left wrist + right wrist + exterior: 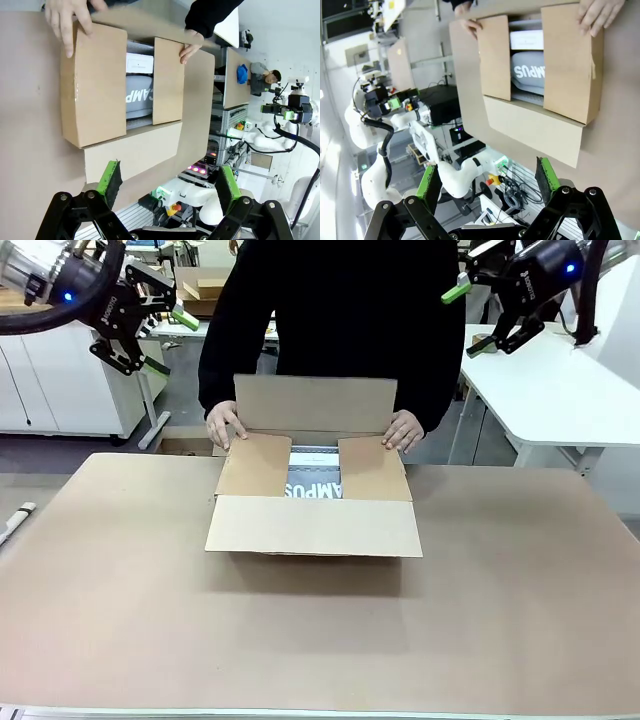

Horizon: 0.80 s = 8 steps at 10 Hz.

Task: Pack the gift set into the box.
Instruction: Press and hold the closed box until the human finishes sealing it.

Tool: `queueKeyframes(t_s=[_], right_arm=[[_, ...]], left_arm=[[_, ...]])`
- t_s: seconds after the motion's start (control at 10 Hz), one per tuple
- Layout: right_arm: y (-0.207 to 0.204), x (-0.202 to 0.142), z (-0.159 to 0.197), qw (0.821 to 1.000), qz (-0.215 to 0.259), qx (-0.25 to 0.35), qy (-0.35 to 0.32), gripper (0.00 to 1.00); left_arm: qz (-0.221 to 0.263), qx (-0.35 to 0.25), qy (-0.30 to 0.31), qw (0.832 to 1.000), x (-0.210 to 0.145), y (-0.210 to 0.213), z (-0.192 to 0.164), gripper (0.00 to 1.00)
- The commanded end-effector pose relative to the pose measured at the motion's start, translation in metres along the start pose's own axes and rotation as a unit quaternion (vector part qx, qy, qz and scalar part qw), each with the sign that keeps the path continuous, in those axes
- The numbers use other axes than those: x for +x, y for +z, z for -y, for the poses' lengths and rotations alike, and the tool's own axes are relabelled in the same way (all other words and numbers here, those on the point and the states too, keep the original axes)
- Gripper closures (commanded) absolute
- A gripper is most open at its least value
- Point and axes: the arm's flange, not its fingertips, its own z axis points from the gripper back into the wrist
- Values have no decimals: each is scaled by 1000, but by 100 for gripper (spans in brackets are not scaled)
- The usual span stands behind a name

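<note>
Toward 12 o'clock on the desk (120, 590), the box (312, 525) stands open: far flap upright, near flap folded out toward 6 o'clock, both side flaps lying nearly flat inward. The gift set (315, 488) lies inside the box and shows through the gap between the side flaps. These flaps hide both of its ends, so its white lettering is cut off. A white item (139, 62) lies just beside it at the box's 12 o'clock end; its print is too small to read. One hand (225, 427) of the person rests on the 9 o'clock side flap, the other hand (403, 430) on the 3 o'clock side flap. The left claw (168, 340) hangs raised at 10 o'clock and the right claw (468, 318) at 2 o'clock, both well apart from the box. Each wrist view shows its own claw with the jaws spread wide apart, the box lying beyond the fingertips.
</note>
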Motion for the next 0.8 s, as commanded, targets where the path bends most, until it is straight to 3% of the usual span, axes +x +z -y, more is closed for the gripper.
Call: queueKeyframes(t_s=[0.0,0.7], right_arm=[[0,-1,-2,1000,5,-6,-6,0],[0,-1,-2,1000,5,-6,-6,0]], left_arm=[[-3,3,3,1000,-2,2,1,0],[-3,3,3,1000,-2,2,1,0]])
